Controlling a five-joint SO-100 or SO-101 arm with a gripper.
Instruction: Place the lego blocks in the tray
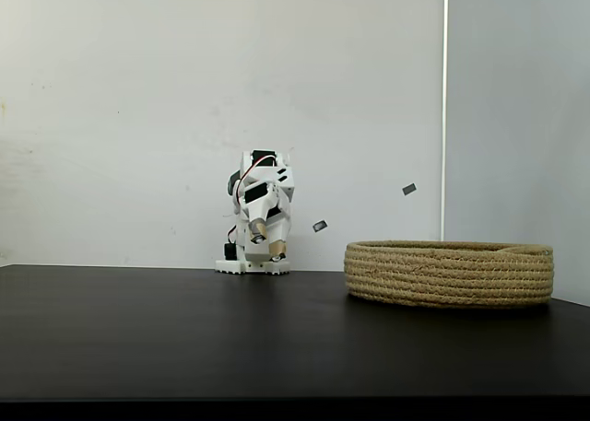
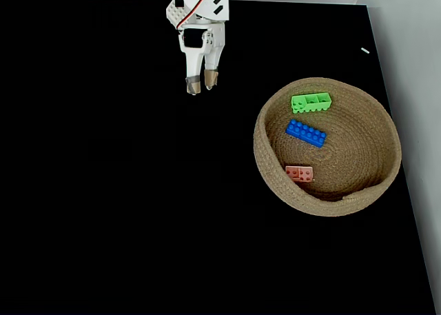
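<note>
A: What's the biggest thing here?

B: The black bench (image 2: 103,211). It spans both fixed views, with a white wall (image 1: 184,89) behind it in a fixed view from the side.

A: And on it?

B: The tray (image 2: 329,206), a round basket of coiled tan rope, sits on the right of the bench; from the side (image 1: 450,275) its low wall stands to the right of the arm.

A: The arm?

B: The white arm (image 2: 200,12) stands at the far edge, folded down over its base. Its hand (image 2: 202,84) points toward the near side, well left of the tray, with nothing between the tan fingertips (image 2: 193,85). They sit close together, a narrow gap between them.

A: And the lego blocks?

B: All three lie inside the tray. The blue brick (image 2: 306,132) lies near the middle, the green brick (image 2: 311,103) beyond it by the far wall, and the pink brick (image 2: 299,173), the smallest, by the near-left wall. None touches another.
</note>
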